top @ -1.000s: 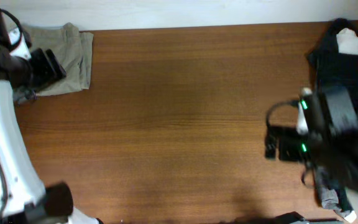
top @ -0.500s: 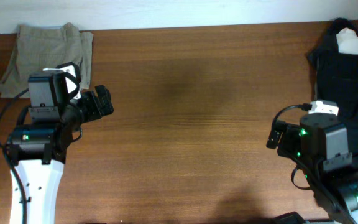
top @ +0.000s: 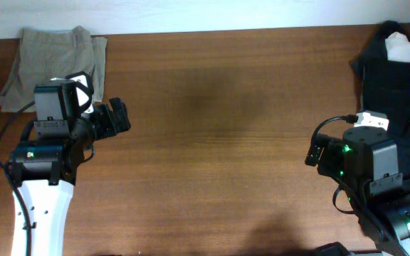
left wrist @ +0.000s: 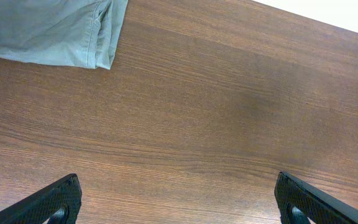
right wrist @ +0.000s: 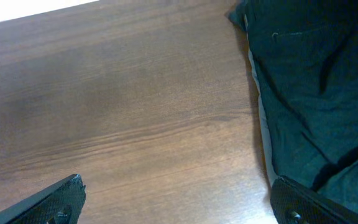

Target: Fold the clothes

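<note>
The khaki-beige shorts (top: pixel 52 57) lie folded in the table's far left corner. Their edge also shows at the top left of the left wrist view (left wrist: pixel 48 31). My left gripper (top: pixel 116 117) is open and empty, just right of and below the shorts, over bare wood; its fingertips frame bare table in the left wrist view (left wrist: pixel 179 199). My right gripper (top: pixel 313 153) is open and empty at the right side, beside a black pile; its jaws show wide apart in the right wrist view (right wrist: pixel 179 199).
A pile of black garments (top: pixel 397 78) lies along the right edge with a small white cloth (top: pixel 404 48) on top. The black fabric fills the right of the right wrist view (right wrist: pixel 309 81). Brown wooden table (top: pixel 219 128) spans between the arms.
The left arm has drawn back from over the shorts to a spot just right of them, leaving them uncovered. The right arm has shifted a little and steadied.
</note>
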Controlling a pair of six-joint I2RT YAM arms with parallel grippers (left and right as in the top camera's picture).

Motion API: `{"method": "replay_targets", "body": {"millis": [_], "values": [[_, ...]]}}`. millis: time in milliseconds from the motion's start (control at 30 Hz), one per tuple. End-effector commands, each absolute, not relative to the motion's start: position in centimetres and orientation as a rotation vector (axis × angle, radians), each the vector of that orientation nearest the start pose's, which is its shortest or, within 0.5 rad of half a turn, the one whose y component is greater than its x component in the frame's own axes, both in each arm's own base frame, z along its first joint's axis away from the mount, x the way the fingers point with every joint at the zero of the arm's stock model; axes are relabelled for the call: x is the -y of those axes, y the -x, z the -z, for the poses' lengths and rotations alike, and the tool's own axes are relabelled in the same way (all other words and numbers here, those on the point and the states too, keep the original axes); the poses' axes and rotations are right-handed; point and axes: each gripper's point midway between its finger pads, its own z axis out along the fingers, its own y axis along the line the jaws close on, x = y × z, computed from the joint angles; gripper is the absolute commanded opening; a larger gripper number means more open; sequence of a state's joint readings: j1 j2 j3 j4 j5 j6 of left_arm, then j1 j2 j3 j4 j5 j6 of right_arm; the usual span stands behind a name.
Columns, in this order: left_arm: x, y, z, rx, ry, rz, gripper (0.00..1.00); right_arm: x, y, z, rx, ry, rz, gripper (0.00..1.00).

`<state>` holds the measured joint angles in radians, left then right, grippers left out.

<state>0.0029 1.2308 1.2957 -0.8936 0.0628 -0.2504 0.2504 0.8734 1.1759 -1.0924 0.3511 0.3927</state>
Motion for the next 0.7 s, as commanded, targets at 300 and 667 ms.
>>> {"method": "replay_targets", "body": {"millis": [300, 667], "values": [[0.9, -33.9, -25.4, -2.400, 0.273, 0.175, 0.99, 1.7, -23.6, -27.8, -2.131, -0.445, -0.004, 0.99], [0.9, -33.9, -25.4, -2.401, 0.273, 0.175, 0.99, 0.1, -23.7, -20.6, -1.670, -0.194, -0.137, 0.99]]}}
